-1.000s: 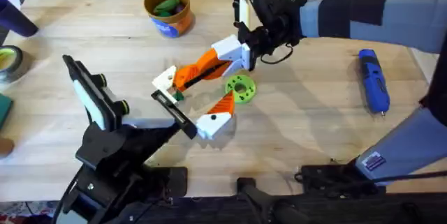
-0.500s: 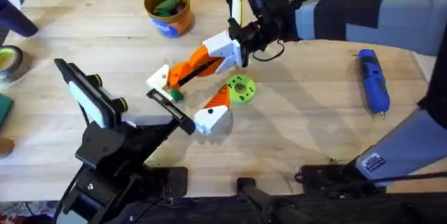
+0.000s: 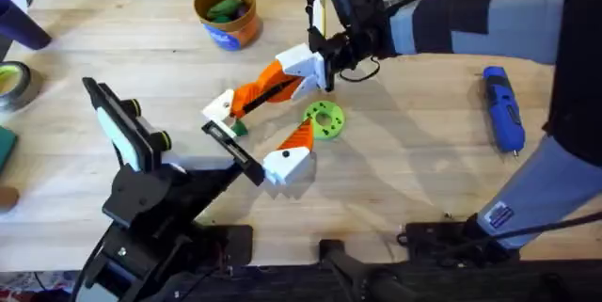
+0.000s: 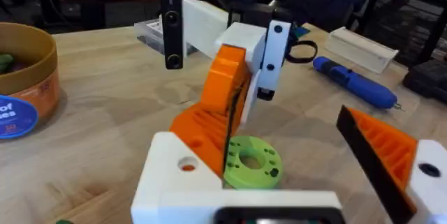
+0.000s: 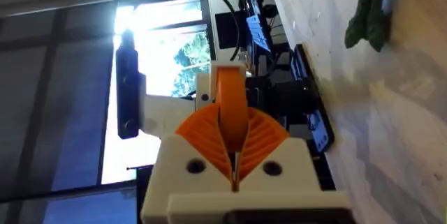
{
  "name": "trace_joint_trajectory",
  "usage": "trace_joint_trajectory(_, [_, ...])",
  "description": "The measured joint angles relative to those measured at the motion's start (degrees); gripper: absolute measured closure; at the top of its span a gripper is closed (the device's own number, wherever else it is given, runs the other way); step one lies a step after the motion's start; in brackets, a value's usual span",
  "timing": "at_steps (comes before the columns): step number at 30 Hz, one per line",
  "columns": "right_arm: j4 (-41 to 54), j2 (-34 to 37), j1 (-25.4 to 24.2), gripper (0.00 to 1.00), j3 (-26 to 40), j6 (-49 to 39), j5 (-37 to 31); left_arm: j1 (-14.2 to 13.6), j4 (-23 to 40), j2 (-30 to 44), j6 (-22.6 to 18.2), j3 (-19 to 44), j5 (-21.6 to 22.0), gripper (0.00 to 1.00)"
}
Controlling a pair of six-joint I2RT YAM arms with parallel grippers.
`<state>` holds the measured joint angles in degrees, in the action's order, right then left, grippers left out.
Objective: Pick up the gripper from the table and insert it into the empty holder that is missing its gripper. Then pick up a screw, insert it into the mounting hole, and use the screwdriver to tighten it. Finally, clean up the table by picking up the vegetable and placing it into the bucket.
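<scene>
2 arms share a pale wooden table (image 3: 404,161). The right gripper (image 3: 324,62) reaches across from the far right, its jaws pinching the gripper (image 3: 268,84), the long orange finger part, which it carries tilted with the orange tip pointing down toward the empty holder (image 3: 218,106). That small white block sits at the end of the left gripper's own black bar (image 3: 235,151), which the left arm presents near the table's middle, apparently so the holder stays steady while the part is slid in. The left gripper's own jaws are wide open.

At the bar's other end sits a shorter orange-and-white finger (image 3: 290,156), just beside a green disc (image 3: 324,119). The blue electric screwdriver (image 3: 503,109) lies well apart at the right. The orange-brown bucket (image 3: 227,15) stands at the far side with something green already inside, probably the vegetable.

Compared with 1 second ago, the carried part has shifted only slightly, and the bar assembly has moved slightly with it; the orange tip now meets the holder.
</scene>
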<state>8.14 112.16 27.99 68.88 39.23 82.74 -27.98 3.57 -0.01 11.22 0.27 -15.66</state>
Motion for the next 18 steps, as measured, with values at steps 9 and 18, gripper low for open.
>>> trace_joint_trajectory(9, [-0.69,0.0,2.69,0.992,0.06,0.66,0.56,-0.06,-0.08,0.0,0.0,0.0,-0.9,0.007])
trace_joint_trajectory(18, [-1.06,0.0,3.34,0.992,0.38,0.88,0.44,-0.05,-0.11,0.0,0.14,0.0,-0.81,0.007])
